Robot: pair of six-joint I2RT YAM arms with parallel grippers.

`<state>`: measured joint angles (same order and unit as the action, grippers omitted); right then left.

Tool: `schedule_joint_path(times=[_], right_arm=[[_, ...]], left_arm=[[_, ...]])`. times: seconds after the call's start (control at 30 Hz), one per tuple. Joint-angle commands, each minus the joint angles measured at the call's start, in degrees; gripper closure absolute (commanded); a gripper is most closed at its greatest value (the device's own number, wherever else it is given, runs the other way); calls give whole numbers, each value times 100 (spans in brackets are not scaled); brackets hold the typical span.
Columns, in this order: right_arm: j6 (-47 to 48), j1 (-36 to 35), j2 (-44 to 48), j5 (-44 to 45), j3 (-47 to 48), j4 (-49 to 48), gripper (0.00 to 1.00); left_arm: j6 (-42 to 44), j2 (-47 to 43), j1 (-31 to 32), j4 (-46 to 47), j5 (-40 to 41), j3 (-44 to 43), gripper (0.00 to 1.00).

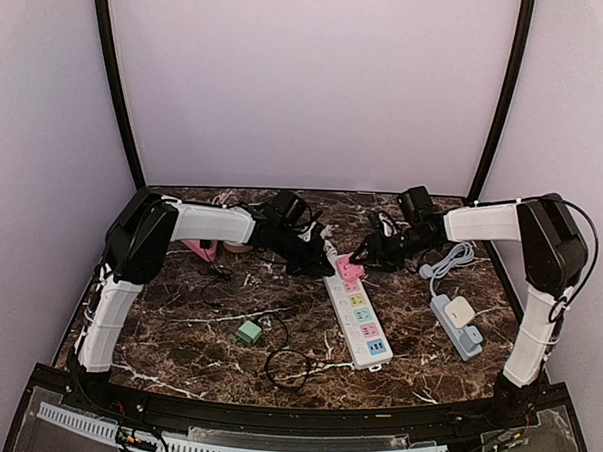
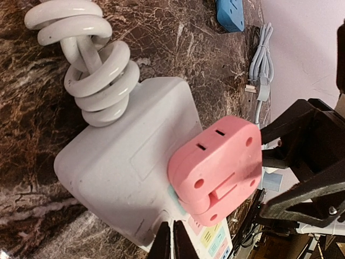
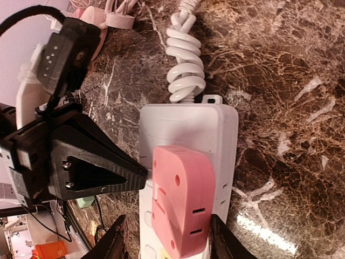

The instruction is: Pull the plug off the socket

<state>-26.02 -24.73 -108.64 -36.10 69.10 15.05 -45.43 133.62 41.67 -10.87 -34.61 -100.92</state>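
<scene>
A pink plug [image 1: 351, 268] [image 2: 218, 167] [image 3: 180, 199] sits in the far end of the white socket strip [image 1: 358, 314] [image 2: 118, 172] [image 3: 188, 124], whose coiled white cord [image 3: 184, 59] runs off behind it. My left gripper [image 1: 320, 259] [image 2: 171, 242] is shut, its tips resting on the strip right beside the plug; in the right wrist view it appears as a black wedge [image 3: 91, 170]. My right gripper [image 1: 368, 255] [image 3: 168, 240] stands open astride the plug. One finger is close against the plug's side and the other is still apart from it.
A small green adapter [image 1: 248, 332] and a black cable loop [image 1: 287, 368] lie in front of the left arm. At the right lie a grey-blue strip with a white charger [image 1: 460, 318] and a grey cable [image 1: 450, 261]. Pink items [image 1: 198, 249] sit at the back left.
</scene>
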Motion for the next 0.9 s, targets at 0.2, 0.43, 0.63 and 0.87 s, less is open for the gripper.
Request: schedule_joint_path(times=[0.2,0.43,0.63,0.87], right_arm=[[-96,-204,55,-120,110,-41,55],[-213,-315,-249,-99,212,-158,64],[-369,-322,-348,-48,193,-289,78],[-554,-322,-375,-181,67,-515,90]], left_arm=[[112,-6,5,-176,57,-77,97],[93,7,10,-128,64,-73,97],[44,25,8,-78,103,-92,97],[-171,164,-14,121,170,-215,97]])
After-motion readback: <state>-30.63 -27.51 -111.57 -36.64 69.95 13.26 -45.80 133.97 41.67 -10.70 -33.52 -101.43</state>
